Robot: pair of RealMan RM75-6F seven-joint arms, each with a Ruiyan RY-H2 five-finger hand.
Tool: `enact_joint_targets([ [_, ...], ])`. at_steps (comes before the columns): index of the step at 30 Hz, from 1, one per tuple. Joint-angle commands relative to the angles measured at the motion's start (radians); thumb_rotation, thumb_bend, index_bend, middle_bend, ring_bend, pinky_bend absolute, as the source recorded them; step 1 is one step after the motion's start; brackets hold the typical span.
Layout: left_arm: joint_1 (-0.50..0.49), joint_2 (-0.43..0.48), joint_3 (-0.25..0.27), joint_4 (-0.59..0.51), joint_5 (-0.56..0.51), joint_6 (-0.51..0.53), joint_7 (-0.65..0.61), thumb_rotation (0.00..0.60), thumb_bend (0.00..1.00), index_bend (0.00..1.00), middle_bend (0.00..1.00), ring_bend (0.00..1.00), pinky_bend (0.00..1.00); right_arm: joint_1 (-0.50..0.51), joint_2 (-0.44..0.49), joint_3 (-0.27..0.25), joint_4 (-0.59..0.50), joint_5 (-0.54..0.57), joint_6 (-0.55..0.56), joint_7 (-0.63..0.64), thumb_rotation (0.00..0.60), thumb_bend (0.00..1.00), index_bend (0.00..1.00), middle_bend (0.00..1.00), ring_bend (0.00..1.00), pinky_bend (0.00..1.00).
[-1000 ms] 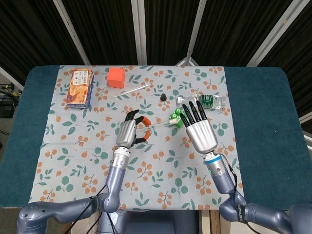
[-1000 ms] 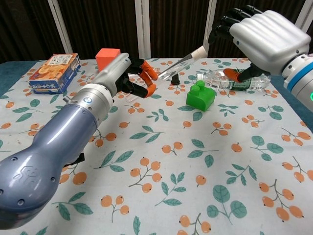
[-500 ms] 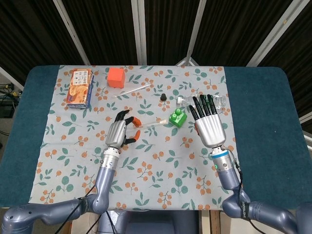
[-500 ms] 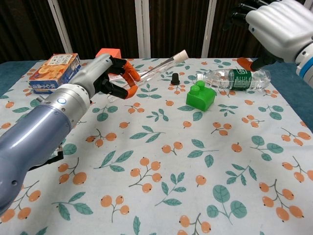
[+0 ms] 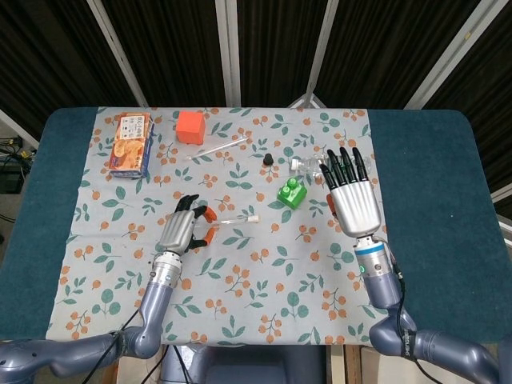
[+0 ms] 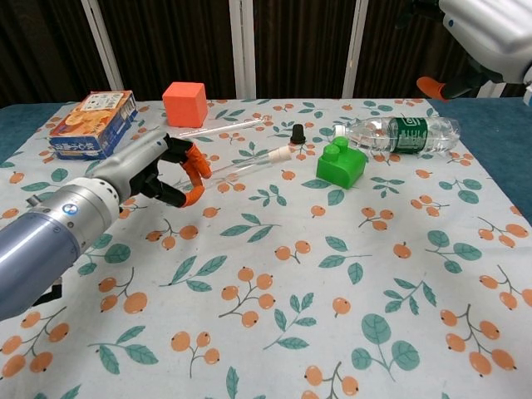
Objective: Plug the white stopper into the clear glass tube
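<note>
- Clear glass tube (image 5: pixel 234 218) lies left of frame centre in the head view, its white stopper (image 5: pixel 253 217) seated in the right-hand end.
- Left hand (image 5: pixel 182 232) pinches the tube's left end between orange-tipped fingers (image 6: pixel 193 169).
- Right hand (image 5: pixel 352 202), right of centre, holds nothing, fingers straight and spread.
- Green block (image 5: pixel 290 192) sits between tube and right hand.

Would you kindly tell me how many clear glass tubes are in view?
2: one clear glass tube with a white stopper by the left hand; another bare glass tube lying beside the orange cube.
</note>
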Motion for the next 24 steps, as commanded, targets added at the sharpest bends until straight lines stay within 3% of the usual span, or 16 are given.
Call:
enact_joint_targets([
  [1,0.005,-0.008,0.017,0.026,-0.001,-0.016,0.007,0.600,0.84,0.53,0.57,0.09,0.00,-0.001,0.006,0.002,-0.007,0.002,0.001,0.003,0.600,0.40,0.25,0.13,0.04,0.07],
  [16,-0.019,-0.055,0.013,0.067,-0.079,-0.067,0.147,0.600,0.84,0.53,0.57,0.09,0.00,-0.001,0.024,-0.004,-0.022,-0.002,0.001,0.012,0.600,0.40,0.25,0.12,0.04,0.07],
  [24,-0.025,-0.054,0.007,0.054,-0.097,-0.068,0.197,0.600,0.76,0.50,0.55,0.09,0.00,0.004,0.024,-0.004,-0.022,0.001,-0.003,0.018,0.600,0.40,0.25,0.12,0.04,0.07],
])
